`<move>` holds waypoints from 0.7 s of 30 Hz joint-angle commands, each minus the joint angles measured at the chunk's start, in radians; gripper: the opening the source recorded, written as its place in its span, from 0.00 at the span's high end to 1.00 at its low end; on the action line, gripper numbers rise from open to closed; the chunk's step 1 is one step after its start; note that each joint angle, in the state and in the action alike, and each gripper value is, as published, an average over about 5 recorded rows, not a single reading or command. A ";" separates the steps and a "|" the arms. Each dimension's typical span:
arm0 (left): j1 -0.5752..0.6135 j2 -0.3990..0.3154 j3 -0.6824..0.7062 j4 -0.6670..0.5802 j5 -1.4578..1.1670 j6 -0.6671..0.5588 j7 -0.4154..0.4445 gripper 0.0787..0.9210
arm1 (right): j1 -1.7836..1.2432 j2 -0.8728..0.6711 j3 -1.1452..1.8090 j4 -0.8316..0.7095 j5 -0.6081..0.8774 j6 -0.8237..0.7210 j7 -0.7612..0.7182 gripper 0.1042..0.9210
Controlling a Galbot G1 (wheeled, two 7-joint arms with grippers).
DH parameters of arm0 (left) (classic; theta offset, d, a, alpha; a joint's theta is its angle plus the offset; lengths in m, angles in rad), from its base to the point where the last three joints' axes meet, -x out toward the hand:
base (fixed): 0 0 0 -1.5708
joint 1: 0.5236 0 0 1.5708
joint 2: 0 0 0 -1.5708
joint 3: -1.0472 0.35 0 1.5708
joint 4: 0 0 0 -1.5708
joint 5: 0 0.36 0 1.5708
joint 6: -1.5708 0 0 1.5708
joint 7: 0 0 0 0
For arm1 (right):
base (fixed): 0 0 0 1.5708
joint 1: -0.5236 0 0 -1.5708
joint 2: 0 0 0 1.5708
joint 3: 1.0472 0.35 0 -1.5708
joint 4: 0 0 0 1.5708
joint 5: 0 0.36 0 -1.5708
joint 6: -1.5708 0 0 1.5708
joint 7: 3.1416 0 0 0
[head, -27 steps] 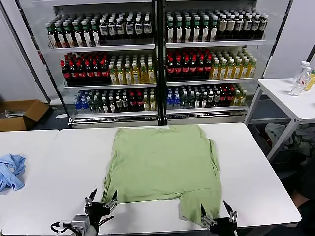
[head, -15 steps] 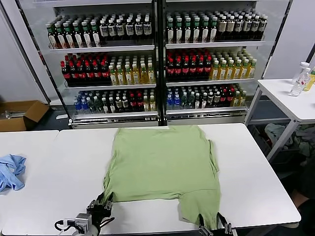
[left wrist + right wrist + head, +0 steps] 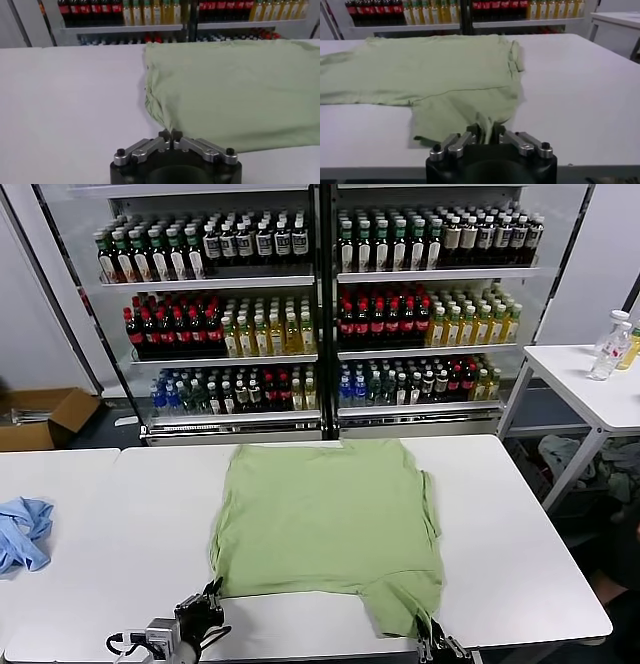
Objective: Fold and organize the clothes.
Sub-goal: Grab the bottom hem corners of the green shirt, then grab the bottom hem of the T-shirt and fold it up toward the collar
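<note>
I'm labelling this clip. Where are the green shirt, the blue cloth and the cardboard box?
green shirt [image 3: 325, 519]: head view, middle of the flat body.
blue cloth [image 3: 20, 534]: head view, centre of the crumpled bundle on the left table.
cardboard box [image 3: 40, 416]: head view, its open top on the floor.

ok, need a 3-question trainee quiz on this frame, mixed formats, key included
1. True or false: the light green cotton short-sleeved shirt lies spread on the white table.
2. The left gripper is shut on which part of it: A) near corner edge B) far hem C) nothing?
3. Fill in: the right gripper is ____ on that garment's near flap.

Key: 1 true; 2 A; 3 shut
</note>
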 commanded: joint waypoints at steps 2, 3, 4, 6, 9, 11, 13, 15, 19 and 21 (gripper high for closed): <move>-0.056 0.024 -0.058 -0.011 -0.184 -0.074 0.065 0.99 | 0.103 -0.058 0.074 0.043 0.045 0.043 -0.016 0.98; -0.067 0.026 -0.063 -0.015 -0.206 -0.072 0.071 0.99 | 0.122 -0.068 0.080 0.040 0.055 0.042 -0.016 0.98; -0.078 0.028 -0.066 -0.018 -0.222 -0.071 0.075 0.99 | 0.139 -0.075 0.084 0.036 0.064 0.042 -0.016 0.98; -0.108 0.032 -0.072 -0.017 -0.247 -0.071 0.083 0.99 | 0.179 -0.092 0.089 0.024 0.087 0.039 -0.013 0.98; -0.160 0.039 -0.079 0.000 -0.281 -0.067 0.088 0.99 | 0.249 -0.120 0.085 -0.007 0.117 0.031 -0.008 0.98; -0.194 0.042 -0.077 0.017 -0.297 -0.061 0.088 0.99 | 0.301 -0.137 0.076 -0.033 0.132 0.027 -0.005 0.98; -0.229 0.045 -0.068 0.038 -0.302 -0.059 0.092 0.99 | 0.360 -0.153 0.062 -0.067 0.146 0.024 -0.002 0.98; -0.262 0.048 -0.054 0.062 -0.293 -0.062 0.098 0.99 | 0.419 -0.167 0.045 -0.102 0.156 0.020 0.000 0.98; -0.348 0.039 -0.020 0.133 -0.237 -0.070 0.104 0.99 | 0.522 -0.189 0.000 -0.174 0.163 0.007 -0.003 0.98; -0.388 0.032 -0.001 0.173 -0.192 -0.070 0.102 0.99 | 0.566 -0.196 -0.028 -0.213 0.159 0.004 -0.005 0.98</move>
